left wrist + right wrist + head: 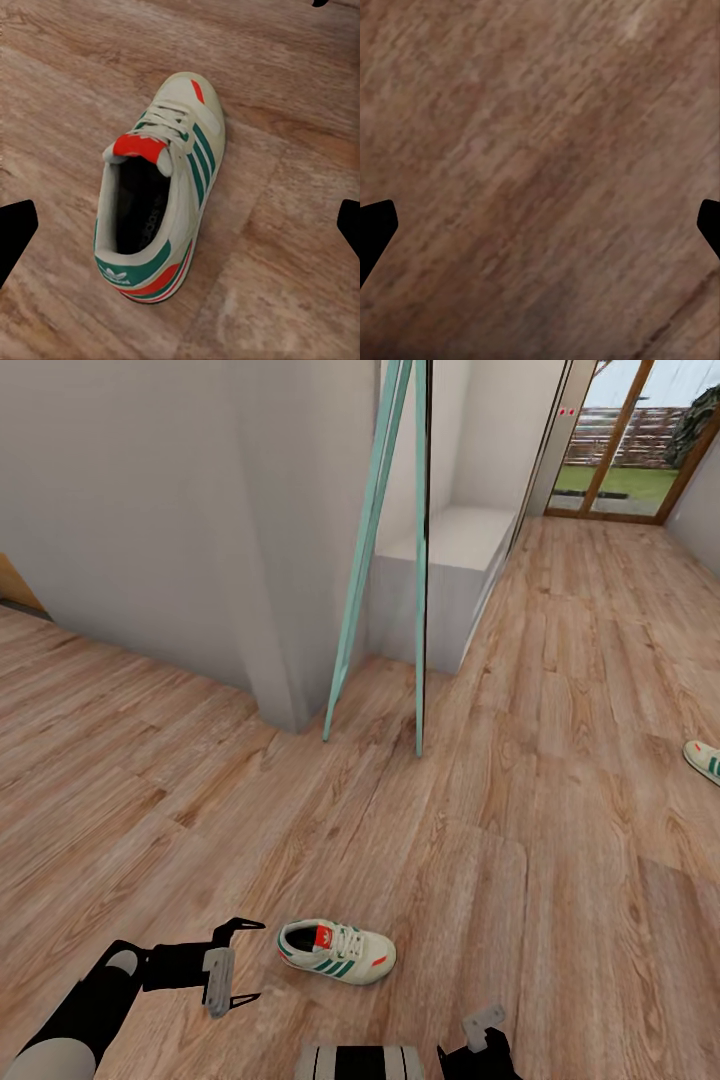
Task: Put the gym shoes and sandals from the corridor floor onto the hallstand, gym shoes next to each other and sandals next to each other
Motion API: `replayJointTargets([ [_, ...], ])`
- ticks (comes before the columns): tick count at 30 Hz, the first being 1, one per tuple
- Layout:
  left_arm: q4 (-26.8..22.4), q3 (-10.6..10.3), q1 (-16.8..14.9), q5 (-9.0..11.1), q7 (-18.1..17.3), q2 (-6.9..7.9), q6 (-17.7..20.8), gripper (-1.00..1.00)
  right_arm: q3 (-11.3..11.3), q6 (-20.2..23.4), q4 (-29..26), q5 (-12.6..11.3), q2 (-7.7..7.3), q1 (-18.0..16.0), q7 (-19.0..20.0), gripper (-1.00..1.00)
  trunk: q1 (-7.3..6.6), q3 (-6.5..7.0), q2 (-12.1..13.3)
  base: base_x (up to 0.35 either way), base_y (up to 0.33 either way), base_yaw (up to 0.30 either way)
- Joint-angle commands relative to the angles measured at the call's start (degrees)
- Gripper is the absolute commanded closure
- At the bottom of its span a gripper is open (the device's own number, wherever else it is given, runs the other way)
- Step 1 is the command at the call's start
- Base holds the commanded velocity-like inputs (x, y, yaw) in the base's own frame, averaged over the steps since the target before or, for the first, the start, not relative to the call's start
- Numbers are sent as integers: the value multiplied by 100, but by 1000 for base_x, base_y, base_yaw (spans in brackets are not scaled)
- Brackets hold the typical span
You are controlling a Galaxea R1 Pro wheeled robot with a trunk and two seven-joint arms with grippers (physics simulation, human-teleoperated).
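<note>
The left gripper (243,960) reaches in low from the left, fingers spread wide and holding nothing — one gym shoe (336,951) lies on its sole on the corridor floor (560,780) just beside the fingertips, heel nearest them. The right gripper (540,225) hangs over bare planks, also spread apart. A second gym shoe (705,760) sits well apart at the right edge.

1. Bare corridor floor (560,760) lies open all round the near gym shoe (336,951), nothing crowding it.
2. Left pincer (243,962) sits just beside its heel, gap unblocked.
3. Upper centre: teal legs (385,540) and wall corner (285,660), passage open to their right.
</note>
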Motion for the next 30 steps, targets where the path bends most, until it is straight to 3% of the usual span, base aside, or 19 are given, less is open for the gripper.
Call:
replayJointTargets([
  [1,1,2,0,1,3,0,1,-100,0,0,0,0,0,0,0,-100,0,0,0,64,61,0],
  [30,9,26,0,16,11,-3,10,-100,2,0,0,0,0,0,0,-100,0,0,0,42,61,0],
])
